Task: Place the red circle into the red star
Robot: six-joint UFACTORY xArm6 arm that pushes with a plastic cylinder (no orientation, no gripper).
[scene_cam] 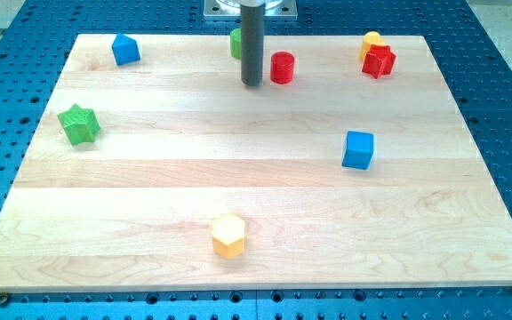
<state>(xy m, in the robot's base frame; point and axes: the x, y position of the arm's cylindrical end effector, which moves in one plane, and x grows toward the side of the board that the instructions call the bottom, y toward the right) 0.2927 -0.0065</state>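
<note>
Camera view: my tip (252, 84) sits just left of red circle (282, 68); no claw shows

A: Where's my tip (252, 84) sitting rn?
B: Near the view's top, just left of the red circle (282, 68), small gap btwn them. It's hiding most of a green block (235, 43) behind the rod.
A: Red star (379, 61)?
B: Sitting top right, touching a yellow block (371, 41) behind it.
A: Others?
B: Blue block (125, 49) lying top left, green star (79, 124) left, blue cube (358, 149) right, yellow hexagon (228, 236) near the bottom of the wooden board (238, 187).
</note>
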